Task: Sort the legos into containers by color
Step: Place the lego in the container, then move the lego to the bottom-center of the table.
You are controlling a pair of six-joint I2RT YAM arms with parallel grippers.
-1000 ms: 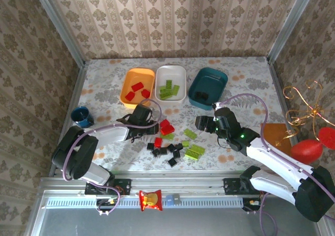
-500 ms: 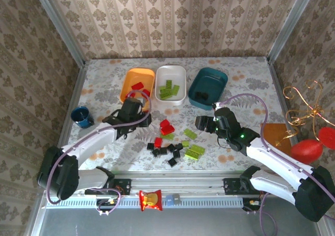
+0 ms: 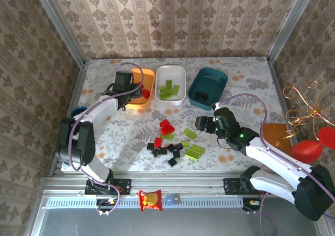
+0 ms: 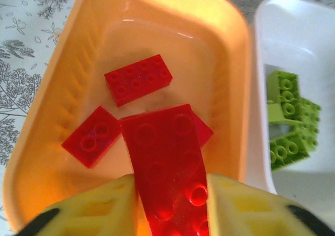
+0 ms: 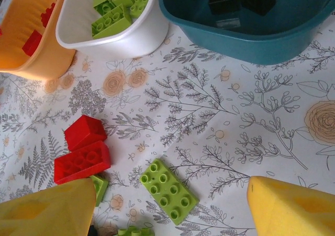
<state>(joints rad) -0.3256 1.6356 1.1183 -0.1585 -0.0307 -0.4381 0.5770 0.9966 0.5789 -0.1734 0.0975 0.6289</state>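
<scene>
My left gripper (image 4: 170,215) hangs over the orange tray (image 4: 78,63), shut on a long red lego (image 4: 165,163) whose free end points down into the tray. Three red legos (image 4: 137,79) lie on the tray floor below. In the top view this gripper (image 3: 140,92) is at the orange tray's (image 3: 149,74) left part. My right gripper (image 5: 170,210) stands open well above the table, with a flat lime green lego (image 5: 168,191) below its fingers, untouched. The white tray (image 3: 171,68) holds green legos and the teal tray (image 3: 220,79) holds black ones.
A loose pile lies mid-table: red legos (image 3: 166,126), black legos (image 3: 165,151) and green legos (image 3: 194,151). A blue cup (image 3: 78,110) stands at the left edge, half behind my left arm. A snack packet (image 3: 150,199) lies on the front rail.
My left arm has swung from beside the pile back and left to the orange tray, carrying the red lego. The right arm has not moved.
</scene>
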